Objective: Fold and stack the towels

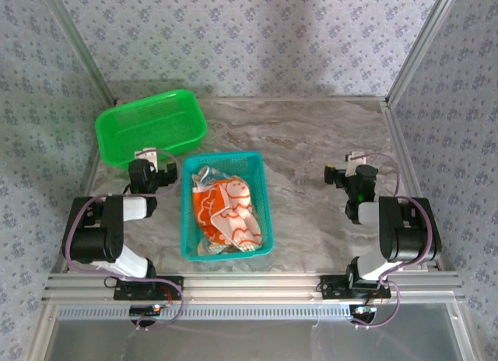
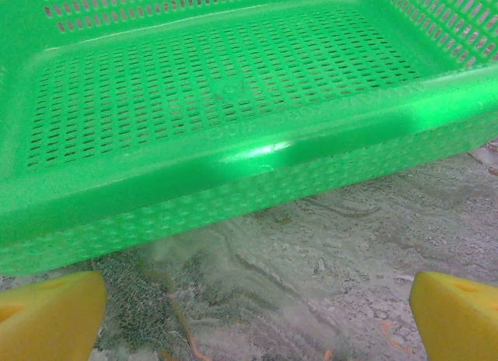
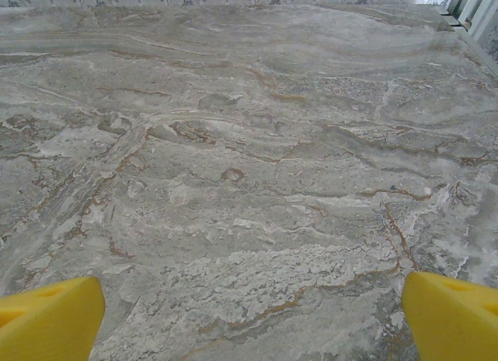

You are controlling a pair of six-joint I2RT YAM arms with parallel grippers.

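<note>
The towels (image 1: 226,208) lie crumpled in the teal basket (image 1: 187,221) near the table's front edge, the heap's long axis running 6 to 12 o'clock in the top view. They sit at 4 o'clock from the left gripper (image 2: 257,318) and 8 o'clock from the right gripper (image 3: 253,314). Both grippers are spread wide, holding nothing. The green basket (image 1: 148,124) lies just beyond the left gripper.

Black-and-white jointed left arm (image 1: 109,229) and right arm (image 1: 397,233), looping purplish cables (image 1: 68,240), a small green light (image 1: 362,196) on the right one, blunt yellow plastic fingers (image 2: 48,318).
</note>
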